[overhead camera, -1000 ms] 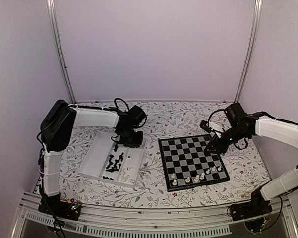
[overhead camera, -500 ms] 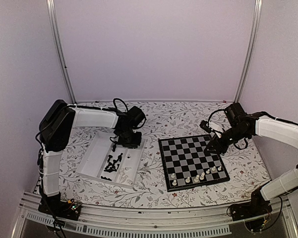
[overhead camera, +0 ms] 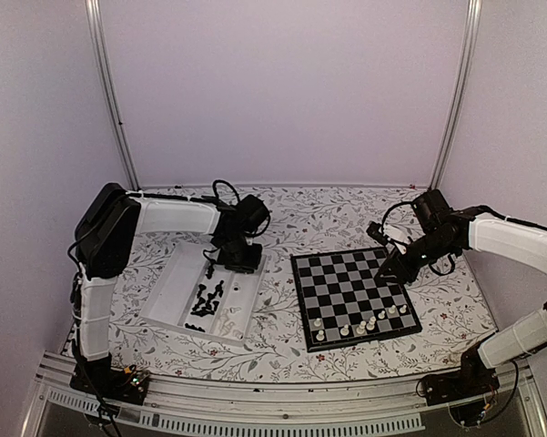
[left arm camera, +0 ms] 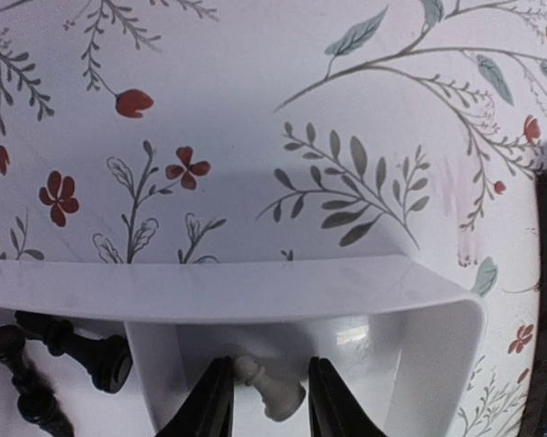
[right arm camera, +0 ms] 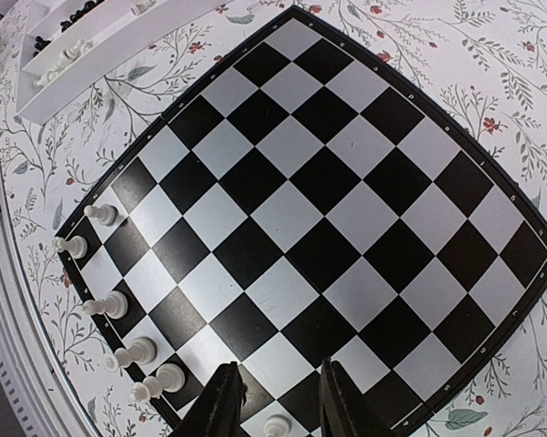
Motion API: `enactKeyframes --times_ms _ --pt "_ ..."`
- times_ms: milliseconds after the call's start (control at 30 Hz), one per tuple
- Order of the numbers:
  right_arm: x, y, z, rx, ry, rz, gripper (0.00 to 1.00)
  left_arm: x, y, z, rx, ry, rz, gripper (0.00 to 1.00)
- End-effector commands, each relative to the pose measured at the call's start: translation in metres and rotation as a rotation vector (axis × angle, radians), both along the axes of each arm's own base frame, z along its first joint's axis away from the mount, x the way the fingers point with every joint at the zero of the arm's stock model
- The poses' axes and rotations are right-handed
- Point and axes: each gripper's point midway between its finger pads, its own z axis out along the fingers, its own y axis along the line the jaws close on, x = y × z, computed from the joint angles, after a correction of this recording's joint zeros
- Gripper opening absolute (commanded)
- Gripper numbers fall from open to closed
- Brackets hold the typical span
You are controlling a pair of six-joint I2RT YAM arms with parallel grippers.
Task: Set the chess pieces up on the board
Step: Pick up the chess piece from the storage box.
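Note:
The board (overhead camera: 346,273) lies right of centre, with several white chess pieces (overhead camera: 370,321) in its near rows. They also show in the right wrist view (right arm camera: 109,305). My right gripper (overhead camera: 385,271) hovers open and empty over the board's (right arm camera: 319,182) right edge, with one white piece (right arm camera: 276,425) below the gap. My left gripper (overhead camera: 239,259) is down in the far right corner of the clear tray (overhead camera: 177,282). It is open, its fingers (left arm camera: 209,405) on either side of a white pawn (left arm camera: 271,387) lying on its side; the left finger is at the pawn's head.
Several black pieces (overhead camera: 209,297) lie in the tray's middle compartment, some just left of the divider in the left wrist view (left arm camera: 82,350). The tray's far wall (left arm camera: 255,296) stands right in front of the left fingers. Flowered cloth covers the table.
My left gripper has shifted only slightly at the tray's far corner. The right arm has not moved.

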Motion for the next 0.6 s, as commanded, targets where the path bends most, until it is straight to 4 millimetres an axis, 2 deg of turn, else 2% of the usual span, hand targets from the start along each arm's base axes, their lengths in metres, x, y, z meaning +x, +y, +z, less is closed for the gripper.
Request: enactKeyframes --times_ms 0,233,467,567 --pt "-0.0018 0.0004 0.0023 0.011 -0.017 0.006 0.32 -0.0343 0.0148 -0.0325 0.086 0.139 -0.006 0.34" --pt "-0.0019 0.0009 0.0022 0.014 -0.015 0.008 0.32 -0.0413 0.023 -0.0287 0.093 0.146 0.027 0.34" --pt "-0.0017 0.0009 0.0026 0.014 -0.017 0.007 0.32 -0.0413 0.0189 -0.0259 0.064 0.146 0.022 0.21" --pt "-0.0018 0.0005 0.0022 0.012 -0.017 0.007 0.32 -0.0382 0.0169 -0.0269 0.063 0.142 0.014 0.2"
